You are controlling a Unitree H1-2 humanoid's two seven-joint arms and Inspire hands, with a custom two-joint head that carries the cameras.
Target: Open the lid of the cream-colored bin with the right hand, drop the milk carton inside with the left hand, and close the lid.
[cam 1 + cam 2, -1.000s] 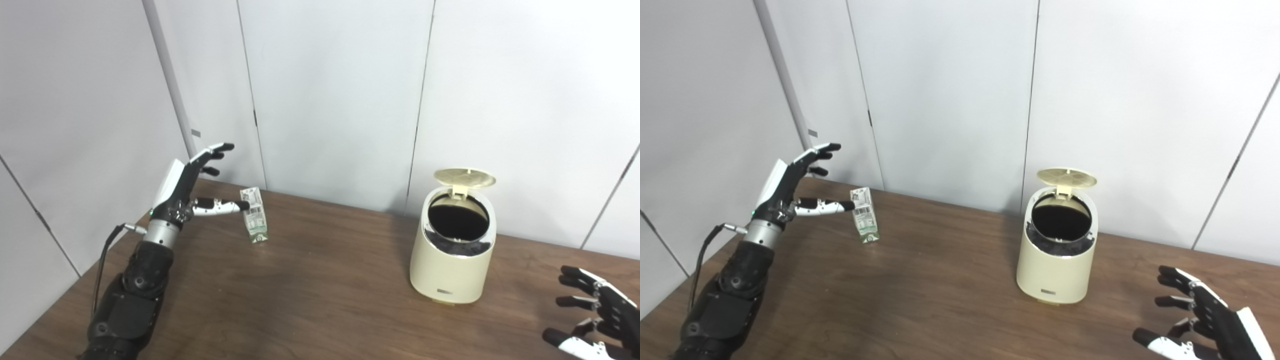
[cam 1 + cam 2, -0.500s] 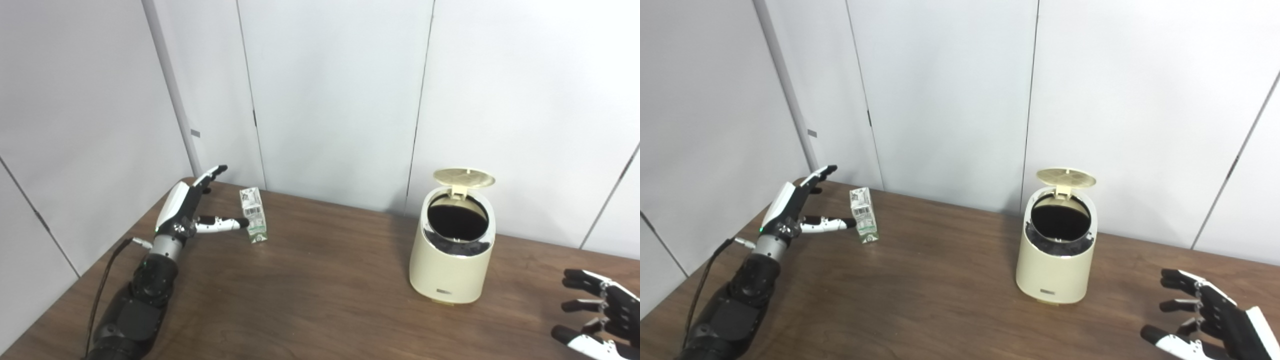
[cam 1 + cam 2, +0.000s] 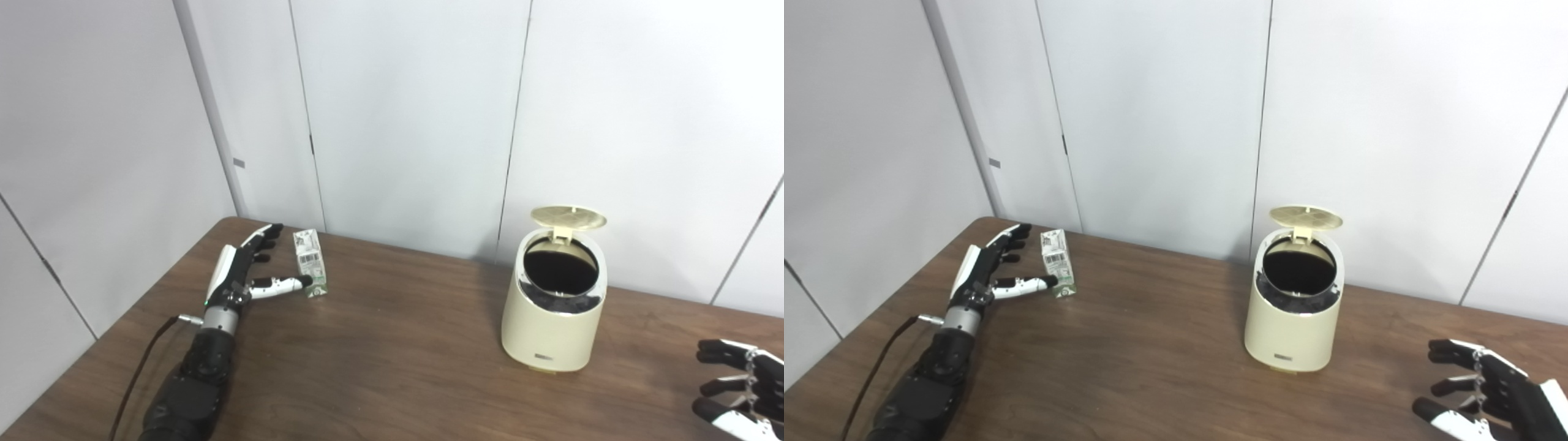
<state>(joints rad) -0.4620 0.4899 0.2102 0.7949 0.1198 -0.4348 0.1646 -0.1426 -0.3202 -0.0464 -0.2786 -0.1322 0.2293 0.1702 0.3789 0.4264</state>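
A small white-and-green milk carton (image 3: pixel 310 263) stands upright at the far left of the wooden table (image 3: pixel 392 343). My left hand (image 3: pixel 245 269) lies low just left of it, open, thumb tip at the carton's base and fingers stretched behind its left side. The cream-colored bin (image 3: pixel 556 303) stands right of centre with its round lid (image 3: pixel 568 217) flipped up and the dark inside showing. My right hand (image 3: pixel 1488 395) hovers near the table's front right corner, well clear of the bin.
Grey wall panels (image 3: pixel 398 110) close off the back and left of the table. A black cable (image 3: pixel 153 343) trails from my left wrist. Bare wood lies between the carton and the bin.
My left hand has dropped from above the table down beside the carton, with the thumb now at its base. My right hand has drawn back slightly toward the lower right corner.
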